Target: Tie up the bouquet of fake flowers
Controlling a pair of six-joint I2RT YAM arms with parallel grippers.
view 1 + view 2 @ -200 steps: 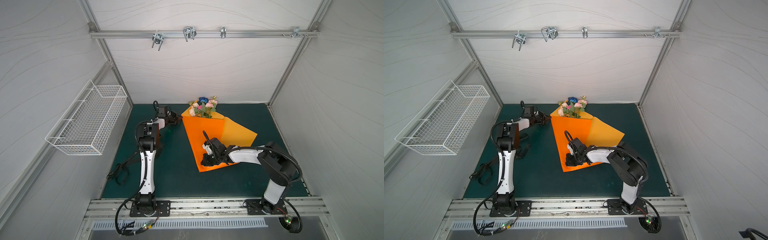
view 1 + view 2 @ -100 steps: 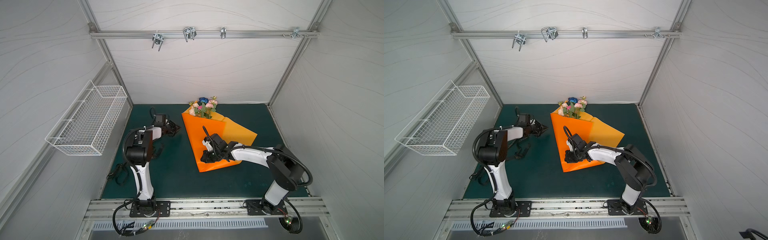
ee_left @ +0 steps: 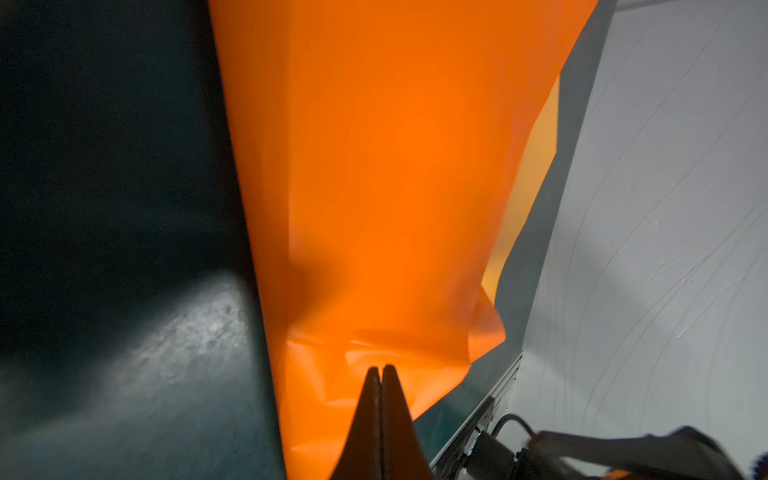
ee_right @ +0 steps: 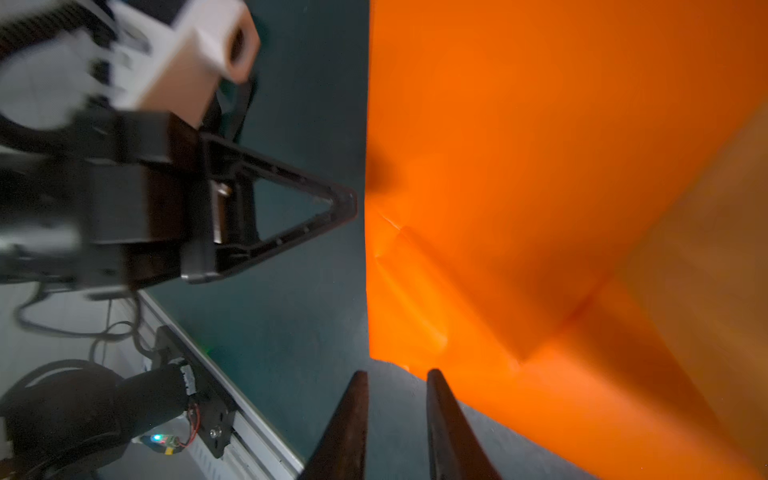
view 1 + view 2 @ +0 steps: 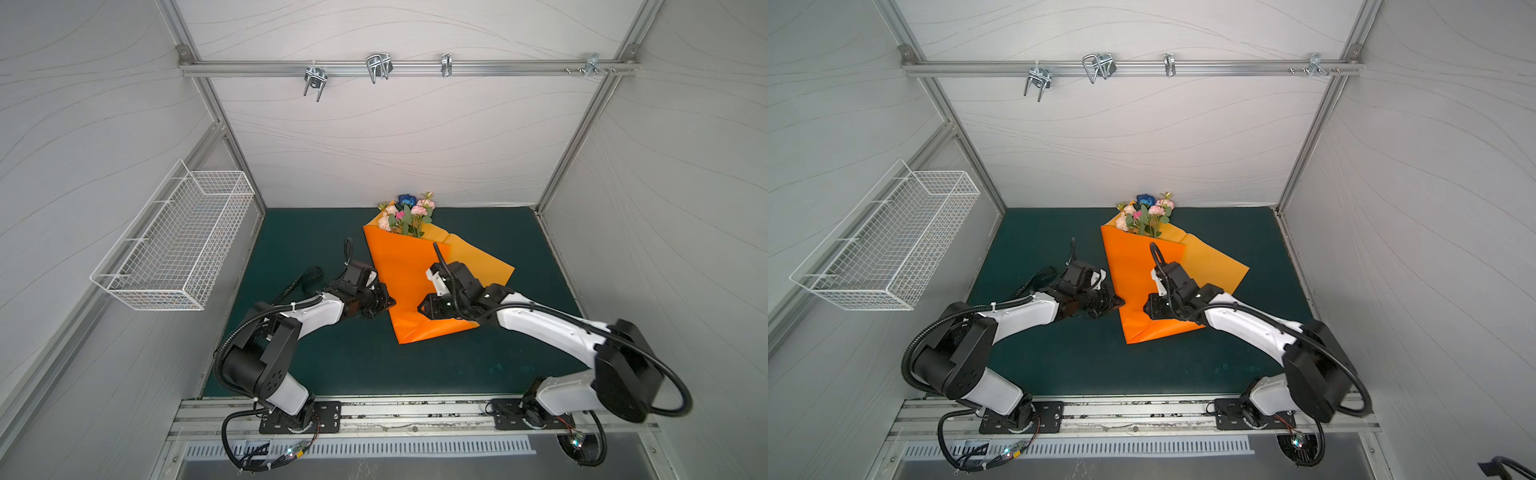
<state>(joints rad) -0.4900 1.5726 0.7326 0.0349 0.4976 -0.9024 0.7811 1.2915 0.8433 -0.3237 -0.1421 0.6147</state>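
Bouquet of fake flowers (image 5: 405,216): lay wrapped in orange paper (image 5: 401,282) at far edge of mat (image 5: 316,357). Swung shut left gripper (image 3: 380,370) in to paper's edge; parted right gripper (image 4: 397,374) off the wrap. Left ribbon (image 5: 297,284) untouched; no tying yet.

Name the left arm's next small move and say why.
Probably press the shut left gripper onto the orange paper edge it is at, pinning the wrap around the bouquet of fake flowers: the right gripper stands open, gripping nothing, and the black ribbon lies loose on the mat.
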